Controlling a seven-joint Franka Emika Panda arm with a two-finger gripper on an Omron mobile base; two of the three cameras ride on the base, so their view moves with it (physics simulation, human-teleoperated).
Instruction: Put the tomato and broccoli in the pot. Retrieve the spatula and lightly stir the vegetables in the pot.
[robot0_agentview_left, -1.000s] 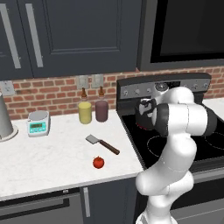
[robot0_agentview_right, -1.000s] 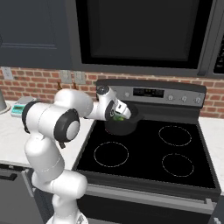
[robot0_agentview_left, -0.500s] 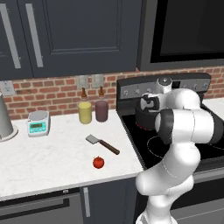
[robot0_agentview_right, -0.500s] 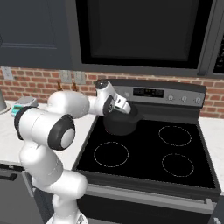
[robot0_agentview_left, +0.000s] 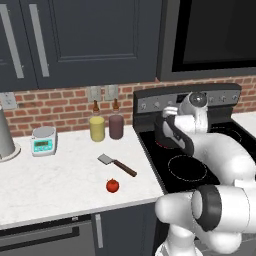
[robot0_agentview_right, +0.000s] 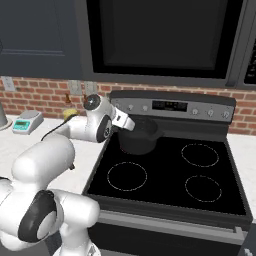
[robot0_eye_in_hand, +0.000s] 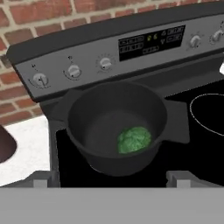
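- Tomato (robot0_agentview_left: 112, 185) sits nearest on the white surface (robot0_agentview_left: 60, 175), close to the front edge and left of the stove (robot0_agentview_right: 170, 170).
- Spatula (robot0_agentview_left: 117, 164) lies just behind the tomato, apart from it, grey blade toward the back left and brown handle toward the front right.
- Pincer (robot0_eye_in_hand: 112, 181) hangs above the pot (robot0_eye_in_hand: 116, 124) with its two tips spread wide apart and nothing between them.
- Pot stands on the stove's back left burner, directly in front of the control panel (robot0_eye_in_hand: 127, 52); in the right base view the arm's wrist is over its left rim (robot0_agentview_right: 136, 135).
- Broccoli (robot0_eye_in_hand: 134, 139) rests on the pot's floor, toward the right side in the hand view.
- Yellow jar (robot0_agentview_left: 97, 128) and maroon jar (robot0_agentview_left: 116, 126) stand side by side against the brick wall (robot0_agentview_left: 60, 102), behind the spatula.
- Small scale (robot0_agentview_left: 43, 141) sits further left along that wall.
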